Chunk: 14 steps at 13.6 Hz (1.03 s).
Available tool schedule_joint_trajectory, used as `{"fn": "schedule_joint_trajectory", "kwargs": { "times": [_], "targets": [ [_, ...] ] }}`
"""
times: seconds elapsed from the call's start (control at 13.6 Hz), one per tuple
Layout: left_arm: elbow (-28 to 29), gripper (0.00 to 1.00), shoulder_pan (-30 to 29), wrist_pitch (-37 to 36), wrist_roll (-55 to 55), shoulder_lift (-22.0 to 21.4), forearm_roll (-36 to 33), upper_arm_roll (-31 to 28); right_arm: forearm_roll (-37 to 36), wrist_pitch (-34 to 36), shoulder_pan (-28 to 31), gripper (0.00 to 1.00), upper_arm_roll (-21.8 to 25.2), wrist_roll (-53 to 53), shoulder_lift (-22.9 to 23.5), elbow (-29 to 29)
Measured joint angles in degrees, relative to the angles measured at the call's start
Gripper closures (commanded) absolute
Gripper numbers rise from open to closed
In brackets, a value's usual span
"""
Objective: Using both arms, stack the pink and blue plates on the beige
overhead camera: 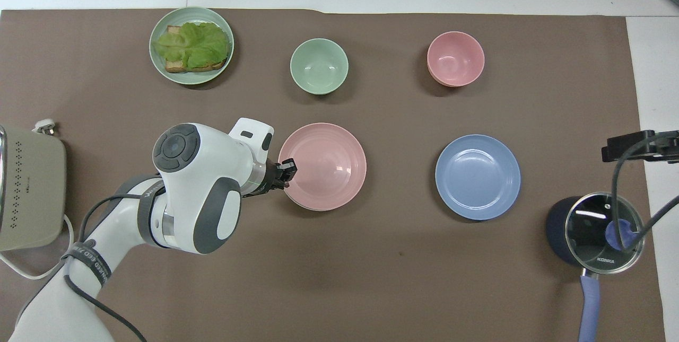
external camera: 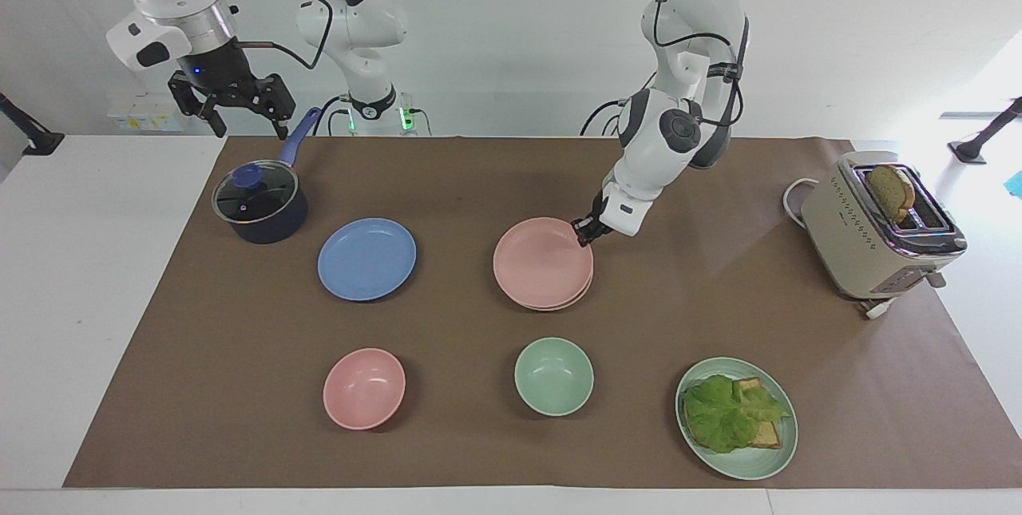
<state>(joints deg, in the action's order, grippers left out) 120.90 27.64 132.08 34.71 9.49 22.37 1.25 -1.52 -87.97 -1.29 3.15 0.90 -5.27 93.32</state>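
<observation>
Bare mat [external camera: 455, 180] surrounds blue plate [external camera: 366, 259]; saucepan [external camera: 260, 205] stands near
</observation>
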Motion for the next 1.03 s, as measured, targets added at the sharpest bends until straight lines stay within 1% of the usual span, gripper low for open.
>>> {"fn": "schedule_joint_trajectory", "kwargs": {
  "times": [0.37, 0.51, 0.59, 0.73, 0.88, 1.03],
  "targets": [
    [-0.3, 0.0, -0.37, -0.08, -0.03, -0.1, 0.0, -0.49, 0.0, 0.0, 0.0, 0.0, 0.0, 0.0, 0.0, 0.0],
    [-1.78, 0.0, -1.92, -1.97, -0.53, -0.35, -1.67, -0.89, 0.0, 0.0, 0.0, 0.0, 0.0, 0.0, 0.0, 0.0],
    [-3.75, 0.0, -3.88, -5.02, -0.93, -0.59, -3.96, -0.97, 0.0, 0.0, 0.0, 0.0, 0.0, 0.0, 0.0, 0.02],
    [-10.41, 0.0, -8.96, -14.62, -3.66, -1.36, -7.92, -1.15, 0.0, 0.0, 0.0, 0.0, 0.0, 0.0, 0.0, 0.04],
    [-17.09, 0.0, -13.83, -22.78, -8.62, -2.41, -10.86, -1.38, 0.0, 0.0, 0.0, 0.0, 0.0, 0.0, 0.0, 0.05],
    [-22.35, 0.0, -17.27, -29.13, -14.57, -3.32, -14.87, -1.5, 0.0, 0.0, 0.0, 0.0, 0.0, 0.0, 0.0, 0.05]
  ]
}}
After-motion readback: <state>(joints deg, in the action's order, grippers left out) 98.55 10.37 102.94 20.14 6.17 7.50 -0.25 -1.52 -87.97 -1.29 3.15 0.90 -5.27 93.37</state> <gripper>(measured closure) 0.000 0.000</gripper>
